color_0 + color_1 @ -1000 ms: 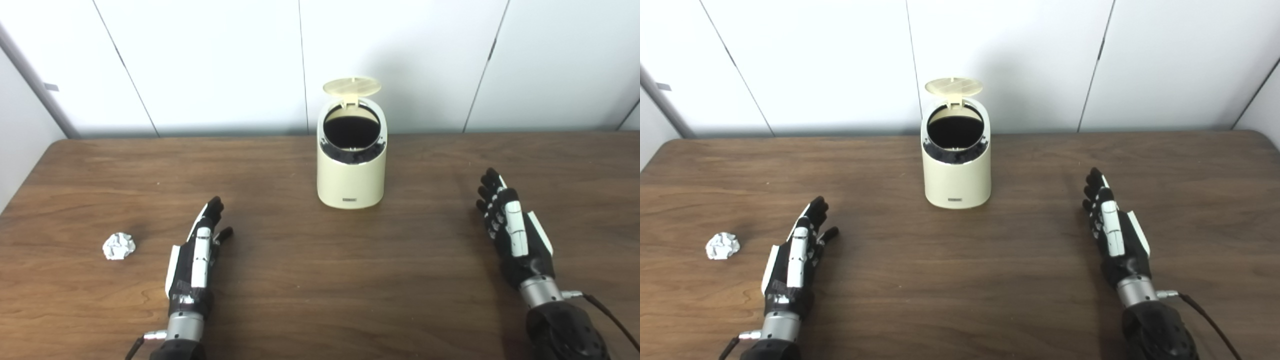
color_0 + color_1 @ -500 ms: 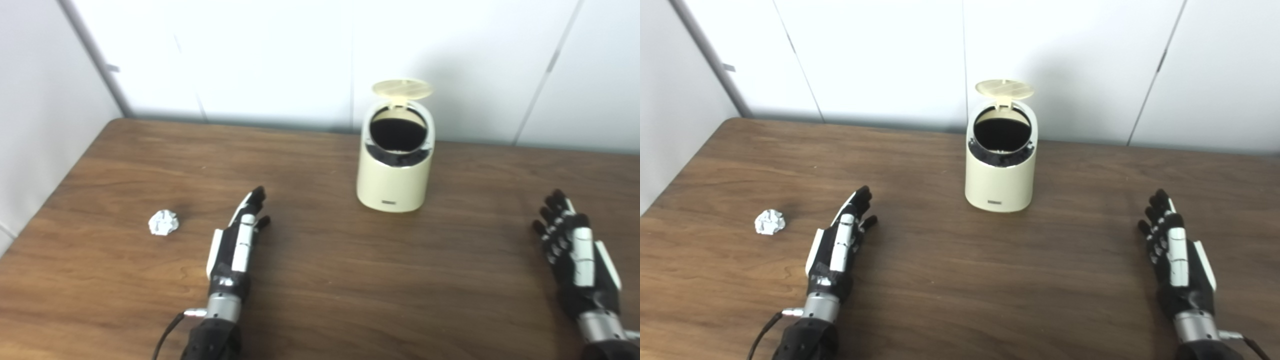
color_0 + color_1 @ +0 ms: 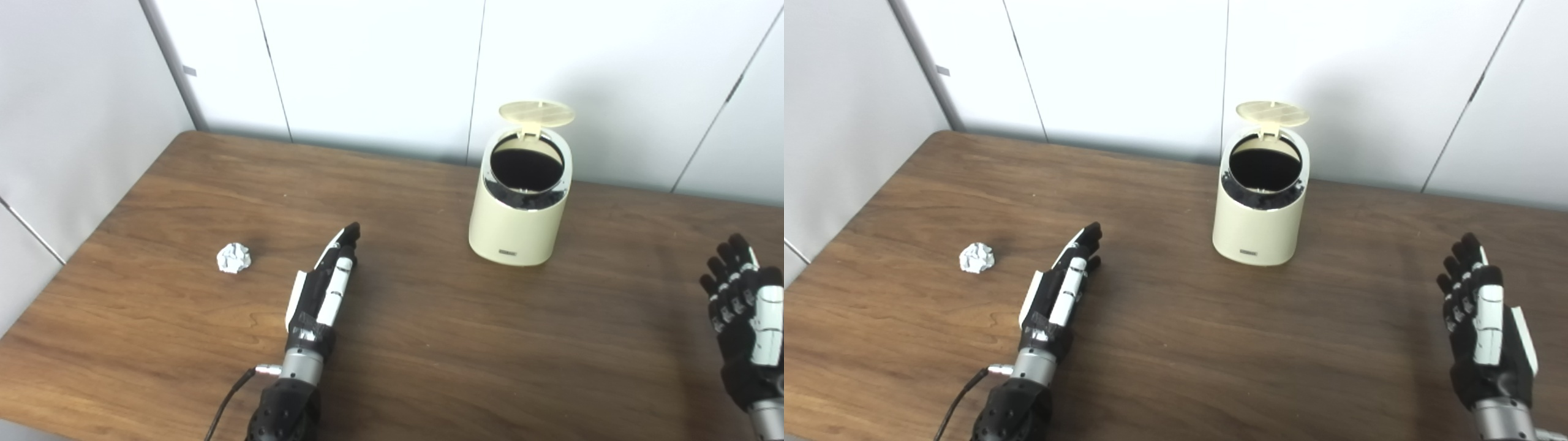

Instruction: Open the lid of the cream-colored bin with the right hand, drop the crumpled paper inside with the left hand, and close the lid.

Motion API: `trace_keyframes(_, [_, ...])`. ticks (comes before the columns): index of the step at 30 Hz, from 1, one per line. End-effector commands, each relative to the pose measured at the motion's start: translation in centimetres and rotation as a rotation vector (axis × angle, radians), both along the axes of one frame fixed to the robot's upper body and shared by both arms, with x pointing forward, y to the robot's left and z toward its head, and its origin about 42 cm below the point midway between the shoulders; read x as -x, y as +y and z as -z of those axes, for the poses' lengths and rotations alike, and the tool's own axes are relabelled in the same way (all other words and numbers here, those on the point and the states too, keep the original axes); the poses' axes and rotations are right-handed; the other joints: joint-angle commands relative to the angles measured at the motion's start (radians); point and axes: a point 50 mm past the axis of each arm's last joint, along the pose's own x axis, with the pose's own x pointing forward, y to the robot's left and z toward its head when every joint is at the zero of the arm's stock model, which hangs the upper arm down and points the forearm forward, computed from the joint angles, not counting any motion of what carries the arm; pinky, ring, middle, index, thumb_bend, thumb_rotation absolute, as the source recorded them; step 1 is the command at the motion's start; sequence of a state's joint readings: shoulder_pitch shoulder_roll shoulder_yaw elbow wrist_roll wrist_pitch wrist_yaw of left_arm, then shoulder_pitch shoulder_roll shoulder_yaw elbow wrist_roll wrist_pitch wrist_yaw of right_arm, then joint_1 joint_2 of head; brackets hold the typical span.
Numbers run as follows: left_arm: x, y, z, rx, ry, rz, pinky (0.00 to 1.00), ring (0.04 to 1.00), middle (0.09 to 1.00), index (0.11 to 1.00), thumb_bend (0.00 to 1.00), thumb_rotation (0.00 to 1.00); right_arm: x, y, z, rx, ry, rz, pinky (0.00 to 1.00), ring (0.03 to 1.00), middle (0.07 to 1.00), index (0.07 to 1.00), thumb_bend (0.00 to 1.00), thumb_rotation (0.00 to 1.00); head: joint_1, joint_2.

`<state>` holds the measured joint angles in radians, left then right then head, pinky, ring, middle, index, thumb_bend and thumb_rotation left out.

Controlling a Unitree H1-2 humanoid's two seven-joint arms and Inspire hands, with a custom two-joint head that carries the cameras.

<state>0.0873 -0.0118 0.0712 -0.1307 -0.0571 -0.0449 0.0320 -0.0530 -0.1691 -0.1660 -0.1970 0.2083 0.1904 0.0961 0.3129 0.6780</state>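
Stood at the back of the desk (image 3: 1176, 343): cream-colored bin (image 3: 1258, 217), round lid (image 3: 1272, 114) tipped up, dark inside. Lay well left: small white crumpled paper (image 3: 977, 257). Rested empty, fingers extended: left robot hand (image 3: 1061, 294) and right robot hand (image 3: 1485, 331).

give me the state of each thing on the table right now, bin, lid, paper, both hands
cream-colored bin: upright on the table, mouth uncovered, inside dark
lid: open, flipped up behind the mouth
crumpled paper: balled up, lying on the table, not held
left hand: open, fingers straight, holding nothing
right hand: open, fingers apart, holding nothing
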Motion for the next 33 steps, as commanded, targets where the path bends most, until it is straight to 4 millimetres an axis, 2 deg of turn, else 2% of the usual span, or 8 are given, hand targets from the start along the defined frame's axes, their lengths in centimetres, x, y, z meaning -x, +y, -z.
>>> trace_keyframes(1, [-0.3, -0.4, -0.4, 0.004, -0.012, 0.009, 0.96, 0.965, 0.937, 0.917, 0.47, 0.75, -0.2, 0.3, -1.9, 0.007, -0.067, 0.000, 1.00, 1.000, 1.000, 0.981, 0.55, 1.00, 0.001, 0.001])
trace_keyframes(9, [-0.4, -0.2, -3.2, -0.049, -0.034, 0.003, 1.00, 0.975, 0.941, 0.927, 0.51, 0.68, 0.0, 0.4, -2.3, -0.001, -0.071, 0.003, 1.00, 1.000, 1.000, 0.987, 0.54, 1.00, -0.005, 0.001])
trace_keyframes(12, [-0.5, 0.1, -4.8, -0.079, -0.064, -0.009, 1.00, 0.962, 0.922, 0.916, 0.58, 0.48, 0.1, 0.4, -2.4, 0.005, -0.060, 0.004, 1.00, 1.000, 1.000, 0.990, 0.53, 1.00, -0.009, 0.002])
trace_keyframes(14, [-0.5, 0.5, -6.2, -0.107, -0.076, -0.015, 0.99, 0.954, 0.918, 0.916, 0.62, 0.41, 0.1, 0.5, -2.4, 0.009, -0.054, 0.002, 1.00, 1.000, 1.000, 0.994, 0.53, 1.00, -0.009, 0.002])
trace_keyframes(19, [-0.8, 2.1, -9.7, -0.158, -0.122, -0.030, 0.95, 0.925, 0.904, 0.903, 0.68, 0.31, 0.1, 0.5, -2.1, 0.020, -0.044, 0.002, 1.00, 1.000, 1.000, 0.994, 0.54, 1.00, -0.015, 0.000])
trace_keyframes(25, [-0.8, 3.9, -14.2, -0.272, -0.170, -0.060, 0.91, 0.903, 0.900, 0.894, 0.71, 0.26, 0.0, 0.3, -1.7, 0.051, -0.037, 0.001, 1.00, 1.000, 1.000, 1.000, 0.53, 0.99, -0.017, 0.009])
trace_keyframes(30, [-1.2, 5.6, -16.1, -0.413, -0.184, -0.094, 0.85, 0.880, 0.882, 0.874, 0.79, 0.22, 0.1, 0.3, -1.7, 0.047, -0.032, 0.000, 1.00, 1.000, 0.998, 0.993, 0.52, 0.87, -0.018, 0.009])
trace_keyframes(33, [-1.3, 6.9, -17.2, -0.500, -0.179, -0.076, 0.82, 0.860, 0.869, 0.853, 0.83, 0.13, 0.1, 0.2, -1.5, 0.047, -0.031, -0.008, 1.00, 1.000, 1.000, 0.994, 0.52, 0.85, -0.023, 0.011])
